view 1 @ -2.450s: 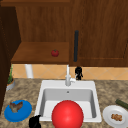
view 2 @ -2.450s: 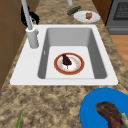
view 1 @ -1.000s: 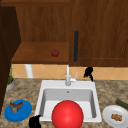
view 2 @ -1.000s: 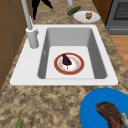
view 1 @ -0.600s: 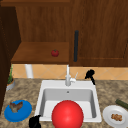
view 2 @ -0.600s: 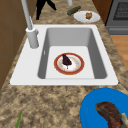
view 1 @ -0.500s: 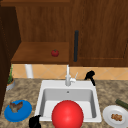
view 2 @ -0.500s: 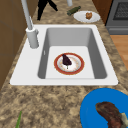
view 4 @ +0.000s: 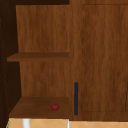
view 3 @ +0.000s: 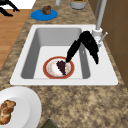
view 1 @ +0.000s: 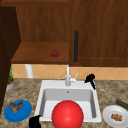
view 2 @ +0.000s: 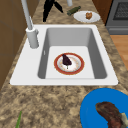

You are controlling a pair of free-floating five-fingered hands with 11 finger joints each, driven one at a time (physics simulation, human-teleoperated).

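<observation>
Both hands' fingers straight: right hand (view 1: 90, 78) beside faucet (view 1: 67, 76).

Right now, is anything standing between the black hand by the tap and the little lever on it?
Nothing visible. The right hand hovers over the sink's back right corner, just right of the tap lever, with only open air between them. The tap stands on the lever's far side, to its left.

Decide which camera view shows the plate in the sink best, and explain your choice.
The left side view: the plate lies unobstructed in the sink, its red rim and the dark food on it in full sight. In the right side view the right hand reaches down across the plate's edge. In the front view a red ball covers that spot.
</observation>
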